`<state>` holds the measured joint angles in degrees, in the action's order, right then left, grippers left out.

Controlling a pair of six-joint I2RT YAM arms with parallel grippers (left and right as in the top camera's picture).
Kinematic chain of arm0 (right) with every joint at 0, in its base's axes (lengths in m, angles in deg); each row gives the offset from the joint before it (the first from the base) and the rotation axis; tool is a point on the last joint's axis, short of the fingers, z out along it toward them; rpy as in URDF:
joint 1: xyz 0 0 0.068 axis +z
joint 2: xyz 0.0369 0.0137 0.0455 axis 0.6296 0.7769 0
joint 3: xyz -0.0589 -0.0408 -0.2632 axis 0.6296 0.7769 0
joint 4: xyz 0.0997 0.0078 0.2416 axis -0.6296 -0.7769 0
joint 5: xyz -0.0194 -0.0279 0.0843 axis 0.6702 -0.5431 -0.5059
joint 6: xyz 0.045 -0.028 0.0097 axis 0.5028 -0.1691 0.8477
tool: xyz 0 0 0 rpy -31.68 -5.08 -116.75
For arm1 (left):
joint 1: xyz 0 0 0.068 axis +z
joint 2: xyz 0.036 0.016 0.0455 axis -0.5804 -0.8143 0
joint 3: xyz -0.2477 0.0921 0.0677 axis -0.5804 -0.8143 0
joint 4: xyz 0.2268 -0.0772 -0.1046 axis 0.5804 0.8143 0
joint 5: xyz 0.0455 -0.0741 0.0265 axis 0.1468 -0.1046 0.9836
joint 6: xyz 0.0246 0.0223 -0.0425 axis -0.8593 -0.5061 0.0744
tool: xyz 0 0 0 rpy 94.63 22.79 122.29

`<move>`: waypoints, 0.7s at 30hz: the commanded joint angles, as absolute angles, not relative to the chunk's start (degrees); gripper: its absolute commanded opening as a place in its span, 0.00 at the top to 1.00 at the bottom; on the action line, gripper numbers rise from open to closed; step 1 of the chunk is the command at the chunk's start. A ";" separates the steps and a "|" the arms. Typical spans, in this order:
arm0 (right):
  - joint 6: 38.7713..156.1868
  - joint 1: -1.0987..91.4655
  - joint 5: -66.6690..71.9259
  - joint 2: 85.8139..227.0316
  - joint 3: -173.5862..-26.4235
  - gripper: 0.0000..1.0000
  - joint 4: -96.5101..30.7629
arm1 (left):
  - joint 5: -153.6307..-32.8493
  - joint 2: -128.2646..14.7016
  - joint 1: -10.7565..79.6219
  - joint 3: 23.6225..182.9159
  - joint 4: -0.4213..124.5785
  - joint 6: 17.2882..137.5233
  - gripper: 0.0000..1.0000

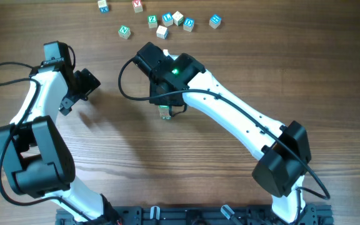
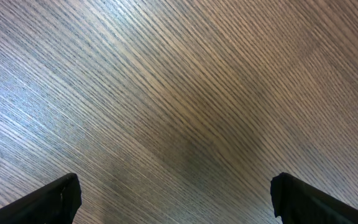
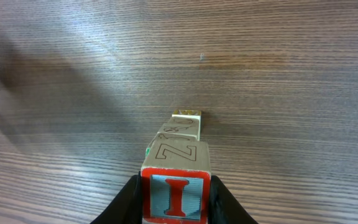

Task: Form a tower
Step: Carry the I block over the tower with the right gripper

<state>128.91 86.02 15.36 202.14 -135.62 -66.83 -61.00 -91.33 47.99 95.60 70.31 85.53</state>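
The tower (image 3: pixel 182 130) is a narrow column of pale alphabet cubes standing on the wooden table, seen from above in the right wrist view. In the overhead view only its base (image 1: pixel 164 112) shows below the right arm. My right gripper (image 3: pixel 176 198) is shut on the top cube (image 3: pixel 176 194), which has a red letter I face and a Z on its side. This cube sits in line over the column; whether it rests on the cube below I cannot tell. My left gripper (image 1: pixel 82 86) hangs open at the left, over bare table (image 2: pixel 179 93), with nothing between its fingers.
Several loose letter cubes lie at the far edge: a green N cube (image 1: pixel 124 30), a green Z cube (image 1: pixel 152 20), a blue cube (image 1: pixel 215 21), and others around a pale cube (image 1: pixel 162 31). The arm bases stand at the near edge.
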 commanded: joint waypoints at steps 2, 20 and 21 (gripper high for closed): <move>130.37 86.46 15.51 202.57 -135.27 0.74 -66.59 | -61.07 -90.23 48.41 96.21 70.33 85.07 0.00; 130.26 86.48 12.30 202.57 -135.27 0.70 -66.81 | -61.07 -90.23 48.41 96.21 70.33 85.07 0.00; 130.26 86.48 12.30 202.57 -135.27 0.67 -66.81 | -61.07 -90.23 48.41 96.19 70.33 85.07 0.00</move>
<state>129.63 86.13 13.02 202.14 -135.62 -66.72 -61.00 -91.33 47.99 95.60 70.31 85.53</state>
